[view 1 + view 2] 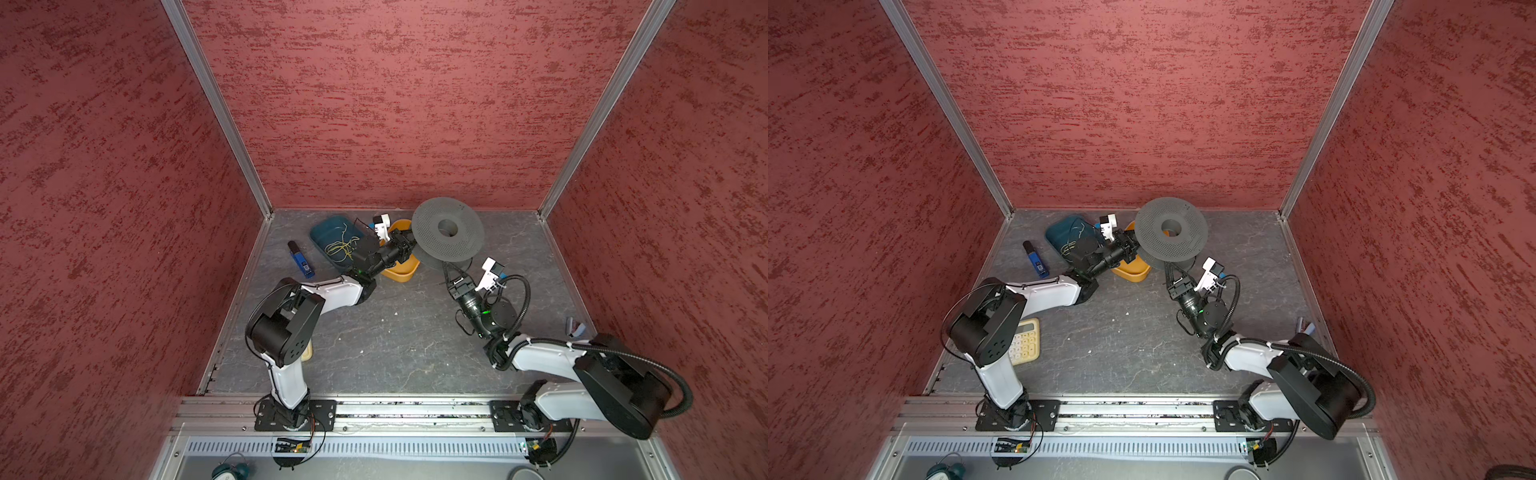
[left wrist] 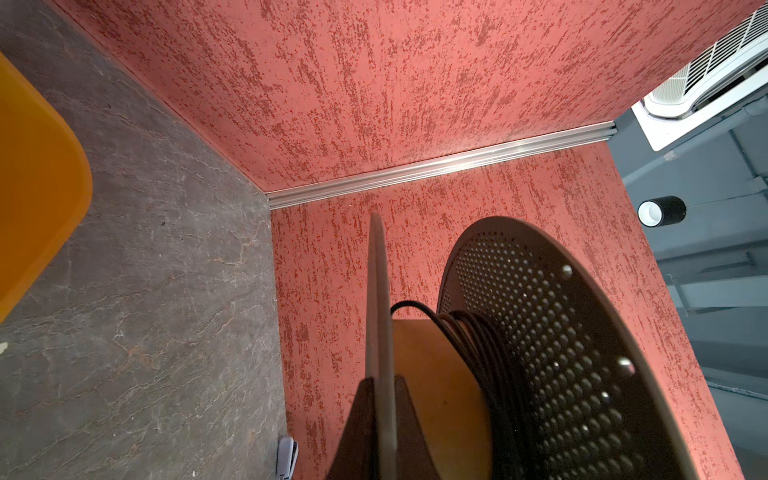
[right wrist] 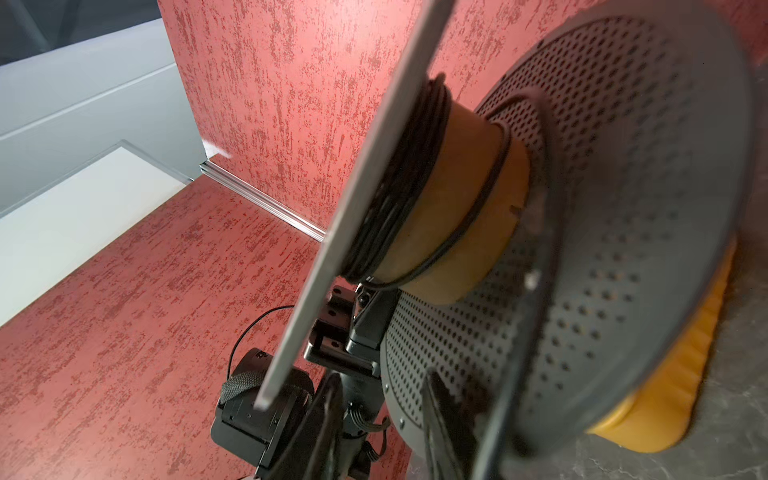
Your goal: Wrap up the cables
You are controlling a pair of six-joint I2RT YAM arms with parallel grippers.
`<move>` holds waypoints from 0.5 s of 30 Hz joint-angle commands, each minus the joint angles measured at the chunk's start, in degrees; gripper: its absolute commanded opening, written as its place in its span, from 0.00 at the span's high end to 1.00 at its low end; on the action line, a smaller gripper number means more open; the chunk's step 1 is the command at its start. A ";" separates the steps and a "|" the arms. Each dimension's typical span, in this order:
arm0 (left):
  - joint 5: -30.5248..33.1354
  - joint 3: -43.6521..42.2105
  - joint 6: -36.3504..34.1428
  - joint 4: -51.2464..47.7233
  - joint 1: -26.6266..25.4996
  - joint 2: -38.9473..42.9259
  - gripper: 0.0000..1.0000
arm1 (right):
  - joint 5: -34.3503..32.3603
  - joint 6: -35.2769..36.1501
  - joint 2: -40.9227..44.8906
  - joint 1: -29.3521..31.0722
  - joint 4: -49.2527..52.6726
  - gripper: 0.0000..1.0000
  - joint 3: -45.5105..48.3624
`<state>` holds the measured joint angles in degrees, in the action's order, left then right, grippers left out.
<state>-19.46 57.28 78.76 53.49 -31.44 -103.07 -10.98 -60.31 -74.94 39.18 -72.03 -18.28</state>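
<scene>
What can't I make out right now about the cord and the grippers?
- Black cord free end: both wrist views, hidden by the spool flanges.
- Right gripper fingers: right wrist view, blurred and cut off by the frame edge; contact with spool unclear.
- Calculator: in a top view, partly under the left arm.

The grey perforated plastic spool (image 1: 448, 228) covers part of the orange plastic tray (image 1: 401, 272), and in both top views the left gripper (image 2: 380, 419) has its tips hidden under the spool's flange. The black cord (image 2: 469, 332) on the core? Its coils run off the edge of the left wrist picture. The right gripper (image 3: 382, 399) shows only dark, blurred fingers, cropped by the frame. The left arm half covers the cream calculator (image 1: 1027, 340). The picture's bottom edge slices the teal alarm clock (image 1: 230, 471). A small bluish thing (image 1: 575, 326) by the right wall is too small to name.
</scene>
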 commanded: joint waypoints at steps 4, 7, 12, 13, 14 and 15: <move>-2.16 1.44 3.12 6.75 0.62 1.54 1.00 | -1.28 2.37 6.46 -0.03 9.15 0.65 2.49; -2.31 1.35 3.09 6.73 0.59 1.74 1.00 | -1.75 2.83 8.53 -0.03 11.51 0.65 3.24; -2.86 1.25 2.98 6.73 0.66 2.07 1.00 | -2.49 2.41 11.05 0.02 14.74 0.65 4.47; -2.95 1.15 2.97 6.66 0.60 2.21 1.00 | -2.62 2.05 11.33 0.02 15.42 0.65 4.62; -3.11 1.14 2.69 6.69 0.59 2.33 1.00 | -2.77 1.71 11.63 0.01 16.06 0.66 4.81; -3.29 1.17 2.46 6.62 0.54 2.43 1.00 | -2.85 1.41 11.87 0.00 16.45 0.66 4.91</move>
<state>-21.63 57.28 80.34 53.95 -30.85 -103.07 -12.32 -58.13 -64.14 39.18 -58.41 -14.06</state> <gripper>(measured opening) 0.089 0.344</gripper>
